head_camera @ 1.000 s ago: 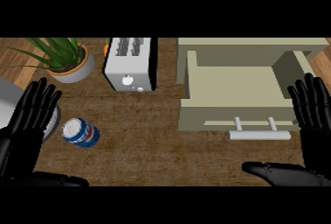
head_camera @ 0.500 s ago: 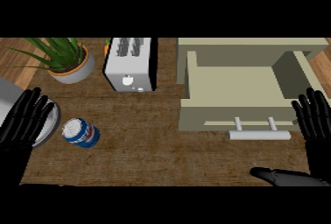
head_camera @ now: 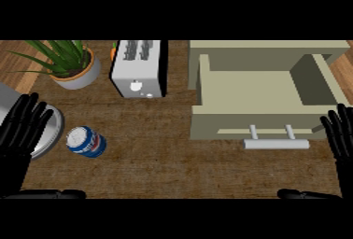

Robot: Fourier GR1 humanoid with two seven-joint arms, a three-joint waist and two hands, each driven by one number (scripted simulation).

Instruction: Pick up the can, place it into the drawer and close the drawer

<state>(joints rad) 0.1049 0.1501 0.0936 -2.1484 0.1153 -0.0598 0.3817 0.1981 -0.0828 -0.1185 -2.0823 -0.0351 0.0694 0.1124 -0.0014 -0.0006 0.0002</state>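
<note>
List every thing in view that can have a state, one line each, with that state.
can: standing upright on the counter, not held
drawer: pulled open, nothing inside
drawer handle: untouched
toaster: slots show no bread
potted plant: upright
left hand: open, fingers straight, beside the can
right hand: open, fingers straight, beside the drawer

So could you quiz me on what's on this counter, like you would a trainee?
1. True or false: the can lies inside the drawer.
2. Which stands nearest the plant? A) toaster B) drawer handle C) right hand
3. Fill in: the left hand's fingers are ___.

Key: 1. false, it sits on the counter beside the left hand; 2. A; 3. straight, holding nothing.
</note>
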